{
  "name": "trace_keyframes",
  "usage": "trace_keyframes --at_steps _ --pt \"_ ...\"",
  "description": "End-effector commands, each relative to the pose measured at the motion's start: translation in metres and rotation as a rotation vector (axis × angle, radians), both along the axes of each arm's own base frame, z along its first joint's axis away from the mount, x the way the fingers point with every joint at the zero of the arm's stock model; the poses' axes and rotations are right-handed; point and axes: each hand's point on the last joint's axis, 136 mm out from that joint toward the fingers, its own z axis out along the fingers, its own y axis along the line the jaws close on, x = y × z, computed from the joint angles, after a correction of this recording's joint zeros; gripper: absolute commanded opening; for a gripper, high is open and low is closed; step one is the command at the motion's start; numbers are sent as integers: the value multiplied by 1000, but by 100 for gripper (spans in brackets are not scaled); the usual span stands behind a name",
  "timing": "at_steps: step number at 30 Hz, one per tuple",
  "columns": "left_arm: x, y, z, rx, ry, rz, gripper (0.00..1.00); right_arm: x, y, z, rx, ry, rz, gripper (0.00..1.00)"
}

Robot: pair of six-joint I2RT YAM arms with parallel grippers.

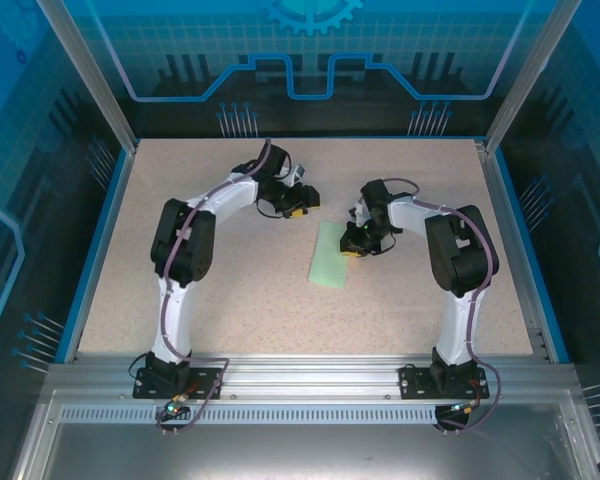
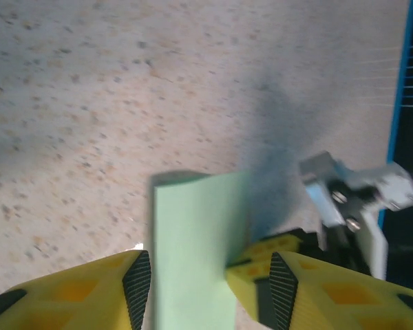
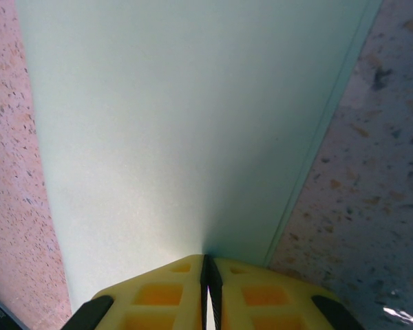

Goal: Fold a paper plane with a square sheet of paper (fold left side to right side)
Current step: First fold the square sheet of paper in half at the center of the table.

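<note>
One plain folded sheet of paper (image 1: 331, 255)

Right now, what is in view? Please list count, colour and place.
sheet of paper: one, pale mint green, narrow folded strip, table middle
table: one, speckled beige, blue rim, under everything
metal rail: one, silver, near edge
left arm: one, white and black, left side
right arm: one, white and black, right side
left pincer: one, yellow, open, by the strip's far end
right pincer: one, yellow, closed on the strip's right edge
</note>
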Motion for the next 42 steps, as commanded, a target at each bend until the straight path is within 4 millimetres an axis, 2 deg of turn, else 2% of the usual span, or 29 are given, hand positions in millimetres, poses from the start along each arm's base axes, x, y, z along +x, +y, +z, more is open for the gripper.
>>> trace_keyframes --at_steps 1,6,9,18,24,29,32,38,42 --pt "-27 -30 3 -71 -12 -90 53 -29 -10 -38 -108 125 20 13" --pt "-49 -55 -20 -71 47 -152 52 -29 -10 -36 -113 124 25 13" --pt "-55 -60 -35 -61 82 -161 52 -29 -10 -35 -115 122 26 13" --pt "-64 -50 -74 11 156 -153 52 -30 -12 -35 -123 125 27 13" --pt "-68 -34 -88 45 179 -133 52 -30 -13 -34 -131 126 30 13" --pt "-60 -9 -88 56 178 -101 52 -30 -13 -34 -132 128 35 14" --pt "-58 -1 -81 61 163 -106 52 -31 -13 -34 -132 130 36 13" --pt "-63 -5 -45 5 86 -118 52 -29 -12 -32 -127 126 34 13" --pt "-77 -17 -27 -31 56 -150 52 -30 -11 -32 -126 126 34 13"
